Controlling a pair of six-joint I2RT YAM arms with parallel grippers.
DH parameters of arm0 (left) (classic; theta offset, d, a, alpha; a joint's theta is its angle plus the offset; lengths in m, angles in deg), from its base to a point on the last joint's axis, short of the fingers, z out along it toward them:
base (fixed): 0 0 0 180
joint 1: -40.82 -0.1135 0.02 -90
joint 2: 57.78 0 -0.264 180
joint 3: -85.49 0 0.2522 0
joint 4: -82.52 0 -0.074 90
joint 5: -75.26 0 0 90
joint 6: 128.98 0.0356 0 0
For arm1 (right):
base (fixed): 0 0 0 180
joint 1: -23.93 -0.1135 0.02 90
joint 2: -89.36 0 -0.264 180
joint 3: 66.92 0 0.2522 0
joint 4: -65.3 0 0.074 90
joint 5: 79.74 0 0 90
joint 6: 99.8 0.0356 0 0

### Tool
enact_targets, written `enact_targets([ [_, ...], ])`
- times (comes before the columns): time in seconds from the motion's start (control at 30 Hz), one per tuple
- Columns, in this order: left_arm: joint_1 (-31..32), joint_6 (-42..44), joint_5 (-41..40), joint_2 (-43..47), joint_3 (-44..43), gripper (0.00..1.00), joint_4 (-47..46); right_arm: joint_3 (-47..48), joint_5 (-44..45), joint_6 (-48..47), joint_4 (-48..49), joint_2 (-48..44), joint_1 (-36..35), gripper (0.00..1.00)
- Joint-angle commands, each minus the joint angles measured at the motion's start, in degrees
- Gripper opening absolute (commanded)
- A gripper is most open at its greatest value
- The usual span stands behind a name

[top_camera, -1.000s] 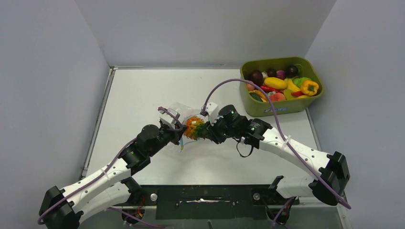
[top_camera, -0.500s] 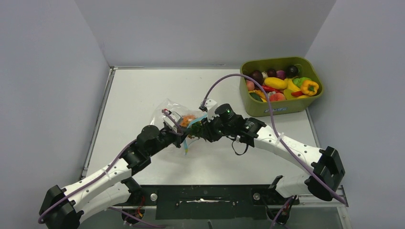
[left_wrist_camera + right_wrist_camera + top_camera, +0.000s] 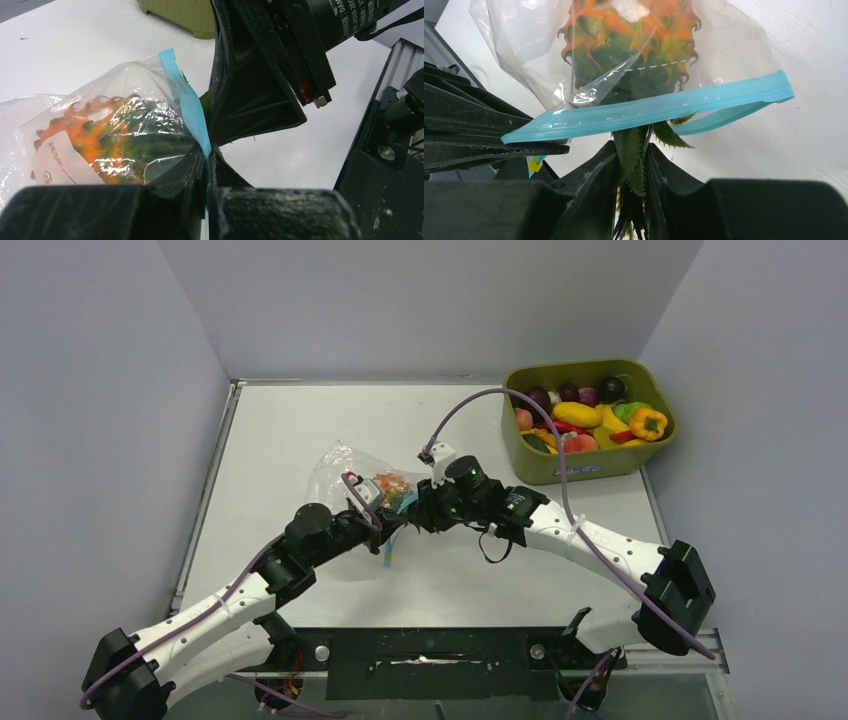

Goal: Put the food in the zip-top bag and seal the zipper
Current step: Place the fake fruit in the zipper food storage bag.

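Note:
The food in hand is an orange pineapple (image 3: 624, 35) with a green crown (image 3: 630, 155). Its body lies inside the clear zip-top bag (image 3: 340, 465), while the crown sticks out through the mouth. My right gripper (image 3: 631, 150) is shut on the crown leaves just outside the teal-blue zipper (image 3: 649, 107). My left gripper (image 3: 209, 152) is shut on the near end of the zipper (image 3: 187, 102), holding one lip of the mouth. In the top view both grippers meet at the bag's mouth, left gripper (image 3: 390, 532) and right gripper (image 3: 416, 512). The pineapple (image 3: 388, 485) shows through the plastic.
An olive-green tub (image 3: 575, 468) at the back right holds several more toy fruits and vegetables. The bag is held above the white table (image 3: 280, 430), with grey walls on three sides. The right arm's purple cable (image 3: 470, 405) loops above the wrist.
The right gripper has moved left and pushed the pineapple deeper into the bag. The bag has shifted towards the back left and spread out. The left gripper keeps its hold on the zipper.

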Motion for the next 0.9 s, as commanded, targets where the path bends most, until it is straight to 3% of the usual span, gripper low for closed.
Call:
enact_targets([
  [0.0,0.0,1.28,1.87,1.24,-1.67,0.0,-1.13,-0.64,-0.28,4.75,7.93,-1.82,1.57,0.21],
  [0.37,-0.08,2.47,-6.35,1.71,-2.04,0.0,4.01,-9.4,-8.75,17.28,16.44,-10.94,10.06,0.2],
  [0.87,0.0,-1.44,0.36,-0.5,-1.42,0.0,-5.54,-11.13,-5.86,23.1,25.49,-5.89,6.21,0.18],
])
